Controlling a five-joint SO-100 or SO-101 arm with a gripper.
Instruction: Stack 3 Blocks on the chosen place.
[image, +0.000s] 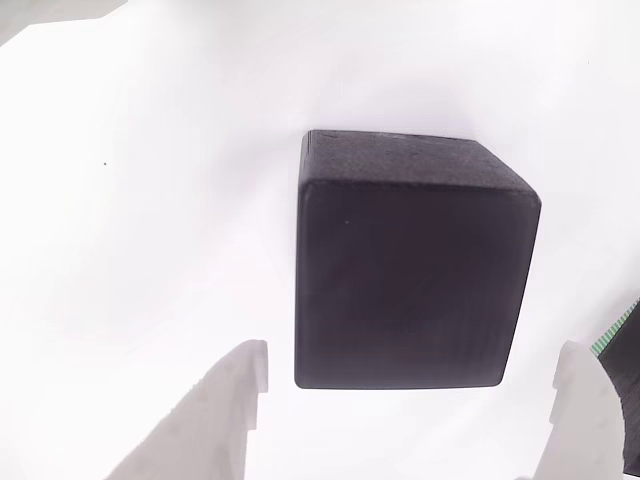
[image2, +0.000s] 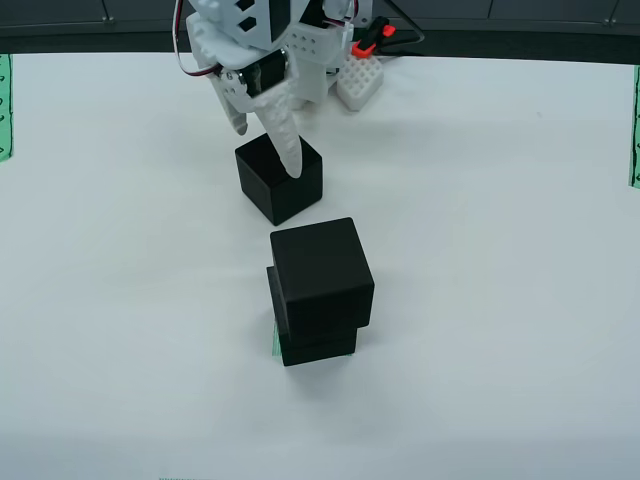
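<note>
Block (image2: 280, 178) loose on table (image2: 480, 250), gripper (image: 410, 420) over it.
Fingers wide, straddling it, nothing held; block sits centred between them, near the two-block stack (image2: 318, 290).

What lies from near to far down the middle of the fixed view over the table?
Green patch peeking from under the stack, then the two-block stack, then the loose block with the open end effector over it, then the arm base at the far edge.

Three black blocks: two stacked (image2: 322, 262) (image2: 318, 338), one alone (image2: 272, 180); one white arm (image2: 262, 50); one green-striped patch (image2: 275, 340).
</note>
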